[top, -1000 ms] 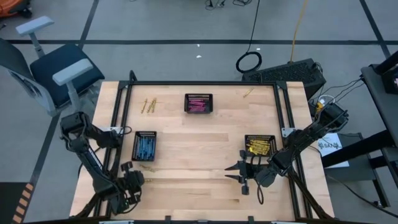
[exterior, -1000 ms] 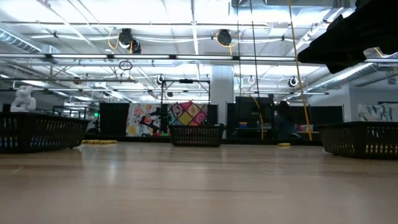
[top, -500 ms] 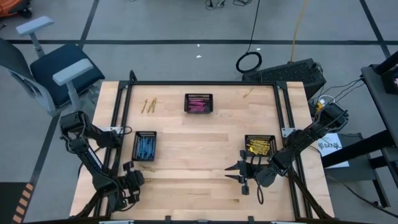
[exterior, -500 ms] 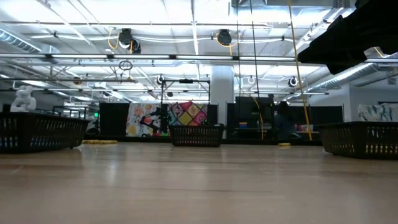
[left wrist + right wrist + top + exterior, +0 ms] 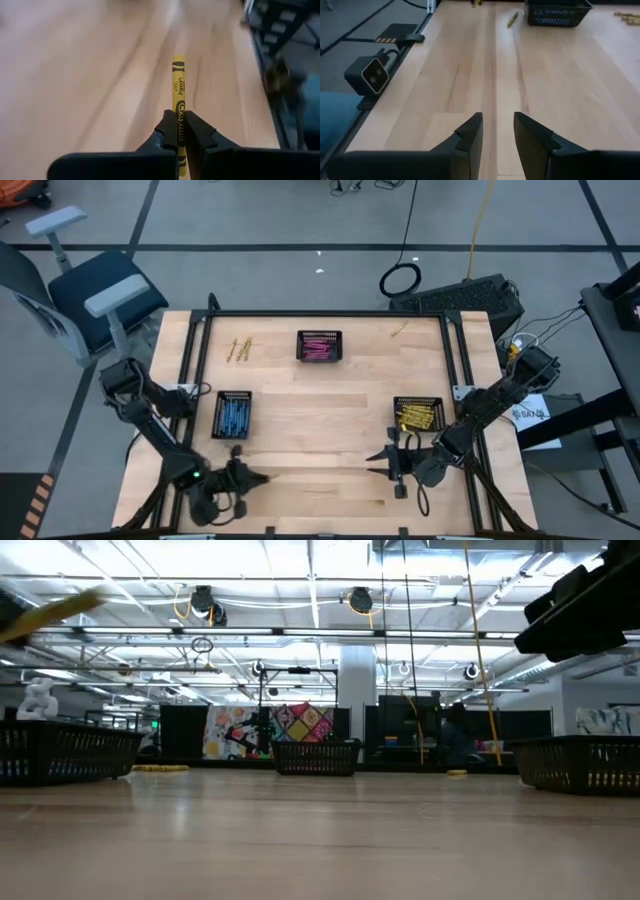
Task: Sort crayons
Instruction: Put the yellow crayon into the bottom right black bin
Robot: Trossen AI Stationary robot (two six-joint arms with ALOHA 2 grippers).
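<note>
My left gripper (image 5: 258, 478) (image 5: 178, 124) is above the table's near left part, shut on a yellow crayon (image 5: 178, 87). That crayon also shows as a yellow streak (image 5: 55, 612) high in the low view. My right gripper (image 5: 378, 463) (image 5: 497, 131) stands open over the near right part, with nothing between its fingers. Three black baskets stand on the wood: one with blue crayons (image 5: 232, 414), one with pink crayons (image 5: 319, 346), one with yellow crayons (image 5: 418, 413). Loose yellow crayons lie at the far left (image 5: 240, 350), far right (image 5: 399, 330) and beside the blue basket (image 5: 512, 19). My left gripper pinches the yellow crayon between its two fingers, on the paper wrap toward the crayon's rear end (image 5: 178, 117). The crayon runs along the fingers, and most of its length sticks out ahead of them. It is lifted clear of the table and tilted.
A black frame rail (image 5: 320, 314) borders the far side of the table, with side rails left and right. A small camera (image 5: 374, 75) sits at the near edge. Bare wood lies between the three baskets.
My left gripper has shut on the yellow crayon and gone toward the table's right edge with it. The crayon is now lifted clear, showing high in the low view.
</note>
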